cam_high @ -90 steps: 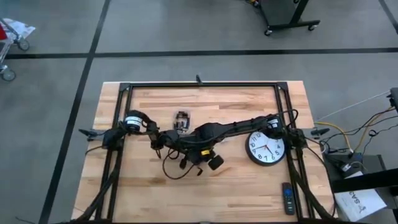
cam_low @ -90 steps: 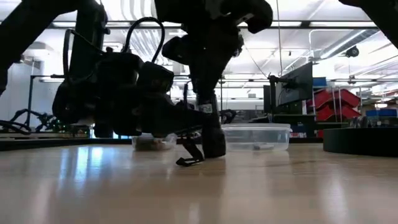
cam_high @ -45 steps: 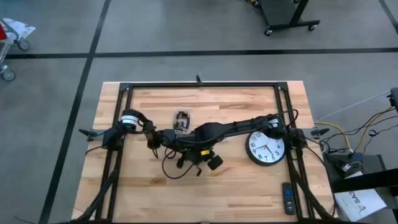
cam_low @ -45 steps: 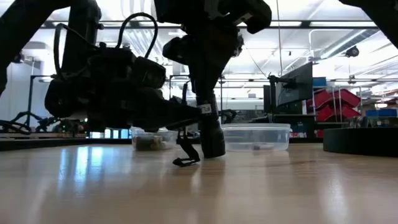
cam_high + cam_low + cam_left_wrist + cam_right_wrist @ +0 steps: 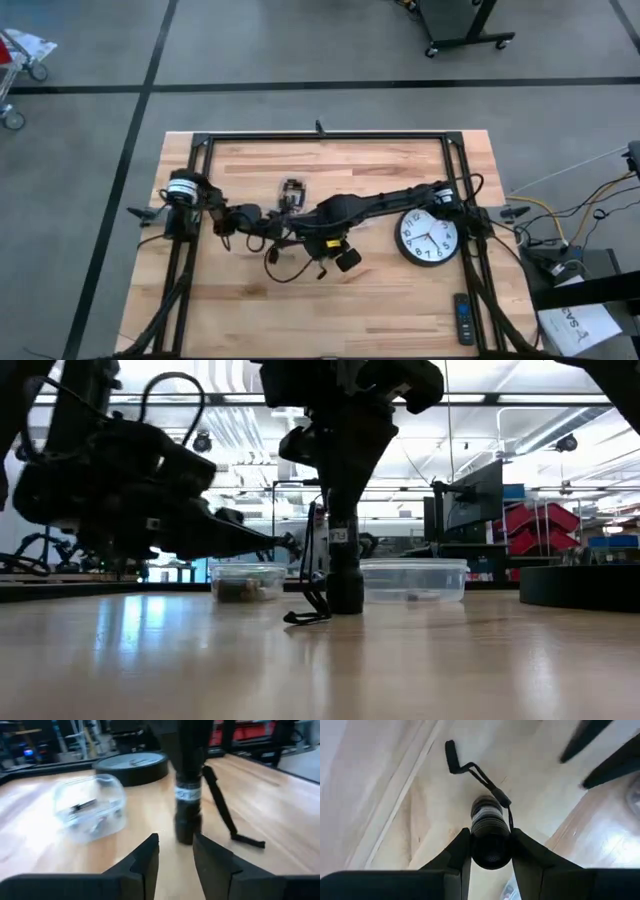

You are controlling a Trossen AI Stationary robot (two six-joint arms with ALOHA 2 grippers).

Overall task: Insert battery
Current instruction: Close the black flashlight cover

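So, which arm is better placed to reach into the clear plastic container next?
Left. The left end effector is open, empty and faces the clear plastic container; the right end effector is shut on the black cylindrical flashlight, holding it upright.

Upright flashlight [image 5: 188, 805] and container [image 5: 90, 807] (seemingly clear plastic) are ahead of left gripper [image 5: 175, 851].
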